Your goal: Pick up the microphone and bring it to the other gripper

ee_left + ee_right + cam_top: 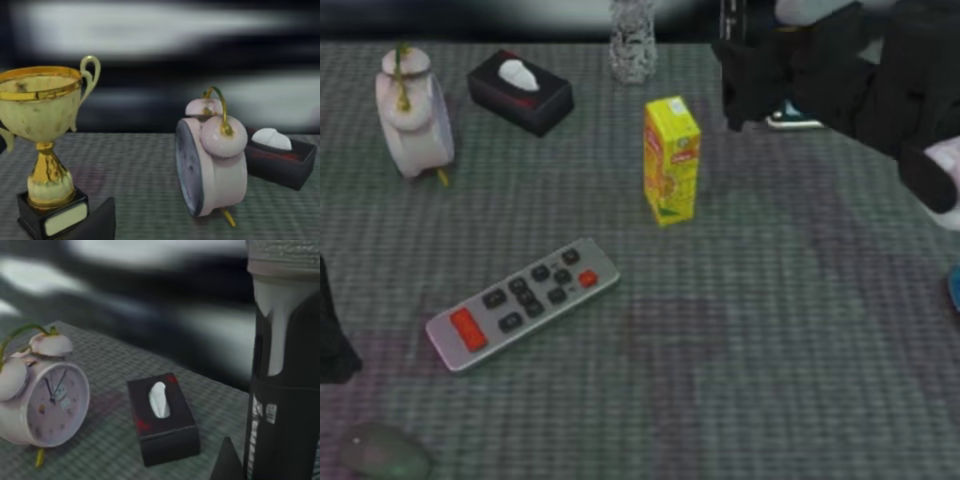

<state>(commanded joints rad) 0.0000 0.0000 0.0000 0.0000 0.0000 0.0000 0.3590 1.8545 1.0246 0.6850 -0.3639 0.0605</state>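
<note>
Black microphone (282, 390) close up, cropped, right claw grip unclear, left claw partly seen.

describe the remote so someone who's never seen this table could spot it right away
Start at the yellow carton standing upright near the table's middle, then look toward the top view's lower left. The remote lies flat there on the mat, slanted, with nothing touching it. It is the only slim grey slab, with dark buttons and a red one at each end.

yellow carton (671, 160), grey remote (523, 302) with red buttons, black tissue box (520, 92).
</note>
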